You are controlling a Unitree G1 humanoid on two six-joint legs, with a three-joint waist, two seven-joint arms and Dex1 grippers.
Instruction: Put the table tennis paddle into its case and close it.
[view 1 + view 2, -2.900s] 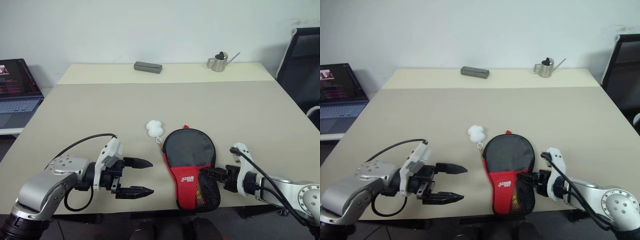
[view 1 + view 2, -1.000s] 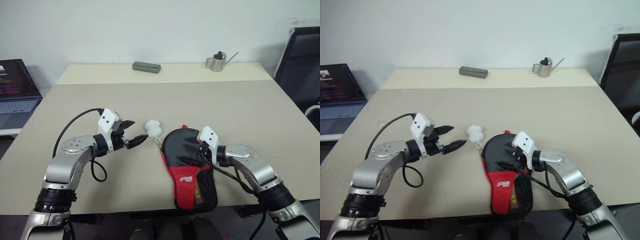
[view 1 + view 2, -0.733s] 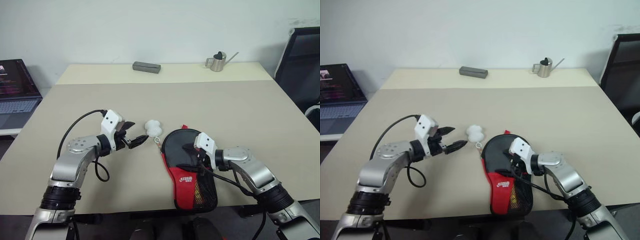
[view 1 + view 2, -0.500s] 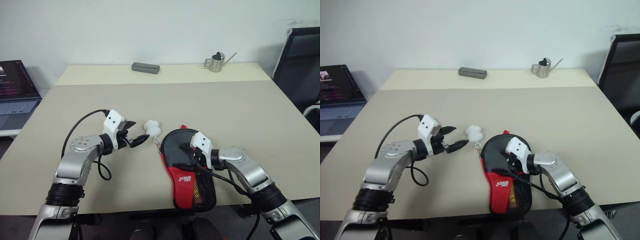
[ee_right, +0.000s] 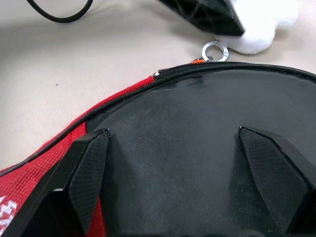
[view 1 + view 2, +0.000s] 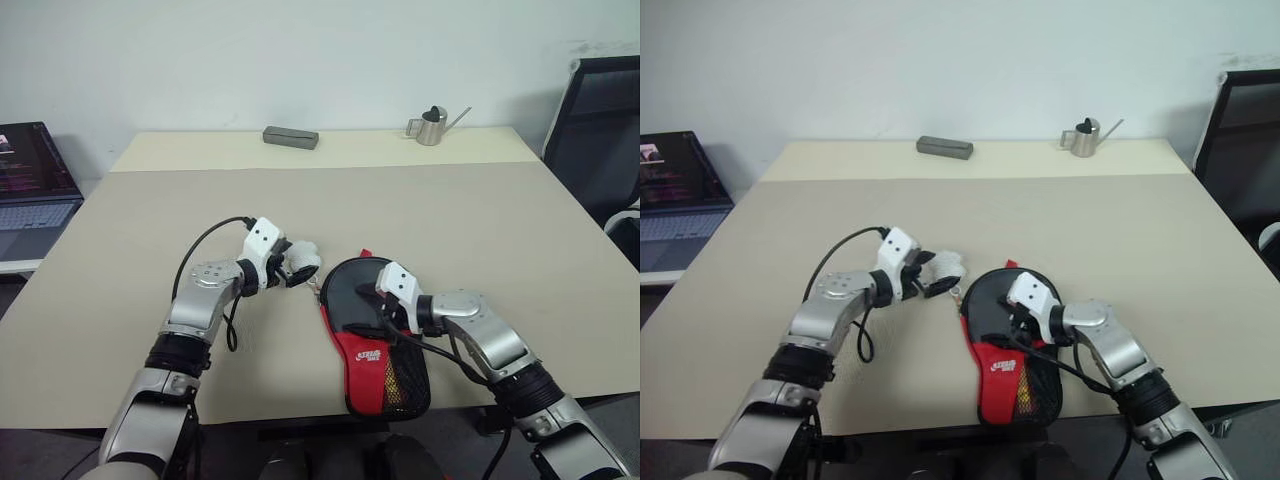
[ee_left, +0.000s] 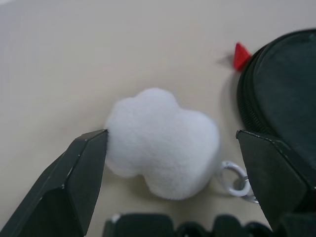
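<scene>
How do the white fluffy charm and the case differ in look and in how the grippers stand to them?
The white fluffy charm is small, lumpy and all white; the case is far larger, flat, black and red with a mesh pocket. The open left gripper straddles the charm; the open right gripper hangs over the case's black face. Both lie on the table, with a metal ring between them.

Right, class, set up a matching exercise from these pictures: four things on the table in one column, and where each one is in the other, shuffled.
Things:
1. white fluffy charm
2. case
3. grey box
4. metal watering can

Places:
A. far edge, toward the robot's right
B. under the open right gripper
C. far edge, near the middle
D. between the open left gripper's fingers

Pairs: 1-D, 2-B, 3-C, 4-A
</scene>
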